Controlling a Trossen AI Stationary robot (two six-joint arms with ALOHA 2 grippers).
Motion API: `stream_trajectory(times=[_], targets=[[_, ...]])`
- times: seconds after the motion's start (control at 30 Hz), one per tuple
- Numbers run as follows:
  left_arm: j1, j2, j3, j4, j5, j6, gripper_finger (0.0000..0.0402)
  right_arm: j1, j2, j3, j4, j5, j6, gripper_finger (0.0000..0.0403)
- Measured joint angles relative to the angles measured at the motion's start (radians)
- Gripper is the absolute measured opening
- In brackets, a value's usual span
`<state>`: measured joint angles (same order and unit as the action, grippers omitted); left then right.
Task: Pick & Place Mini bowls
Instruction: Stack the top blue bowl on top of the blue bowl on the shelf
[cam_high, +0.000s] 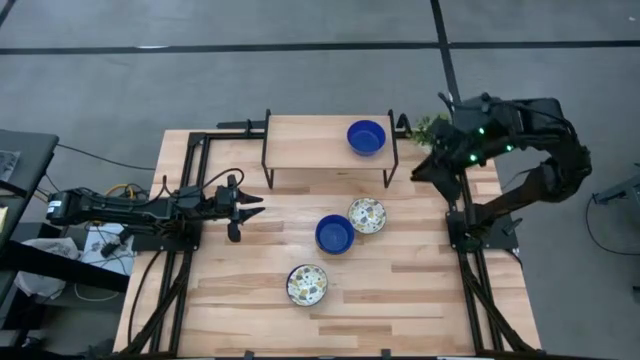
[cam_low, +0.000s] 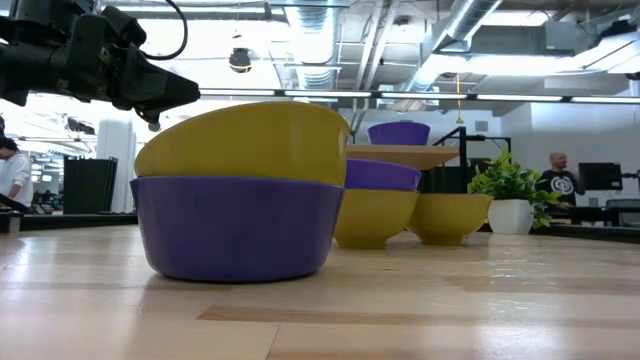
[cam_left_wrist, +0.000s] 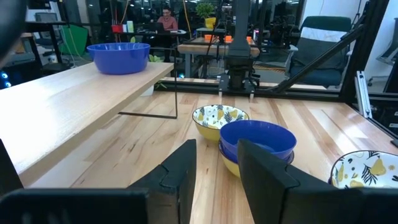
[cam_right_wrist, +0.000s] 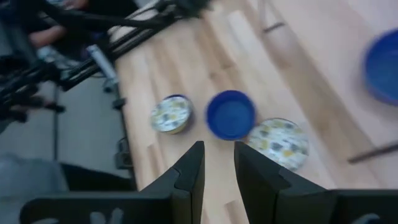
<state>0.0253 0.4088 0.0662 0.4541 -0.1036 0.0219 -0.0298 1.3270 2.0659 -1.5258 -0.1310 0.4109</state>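
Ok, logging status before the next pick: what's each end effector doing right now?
Left end effector: open, holding nothing, raised over the table's left side.
Right end effector: open, empty, raised by the shelf.

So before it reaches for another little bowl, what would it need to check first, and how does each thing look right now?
1. Left end effector empty with fingers apart: ok.
2. Right end effector empty, raised by the table's far right edge: ok; its fingers stand a little apart.
3. Blue bowl on the table, reachable: ok, though it sits stacked on a patterned one.
4. Patterned bowl right beside that stack: touching or not, cannot tell.
5. Nearest patterned bowl standing apart from the others: ok.
6. Room on the raised shelf beside the blue bowl already there: ok.
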Motion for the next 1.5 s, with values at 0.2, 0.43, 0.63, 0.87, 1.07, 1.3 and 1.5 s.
stream_trajectory(times=[0.2, 0.43, 0.63, 0.87, 1.07, 1.3, 1.5], targets=[[0.0, 0.0, 0.0, 0.001, 0.0, 0.0, 0.0116, 0.093, 0.023, 0.0, 0.042, 0.004, 0.001, 0.0077], [0.0, 0.0, 0.0, 0.003, 0.0, 0.0, 0.0116, 0.16, 0.089, -0.012, 0.069, 0.003, -0.028, 0.0077], [0.0, 0.0, 0.0, 0.004, 0.0, 0.0, 0.0116, 0.227, 0.21, -0.031, 0.064, 0.0, -0.138, 0.0077], [0.0, 0.0, 0.0, 0.005, 0.0, 0.0, 0.0116, 0.223, 0.366, -0.033, 0.035, -0.001, -0.198, 0.0077], [0.0, 0.0, 0.0, 0.011, 0.0, 0.0, 0.0116, 0.183, 0.476, -0.033, 0.024, -0.002, -0.202, 0.0077], [0.0, 0.0, 0.0, 0.012, 0.0, 0.0, 0.0116, 0.131, 0.584, -0.033, 0.016, -0.004, -0.202, 0.0077], [0.0, 0.0, 0.0, 0.015, 0.0, 0.0, 0.0116, 0.092, 0.676, -0.033, 0.016, -0.003, -0.201, 0.0077]])
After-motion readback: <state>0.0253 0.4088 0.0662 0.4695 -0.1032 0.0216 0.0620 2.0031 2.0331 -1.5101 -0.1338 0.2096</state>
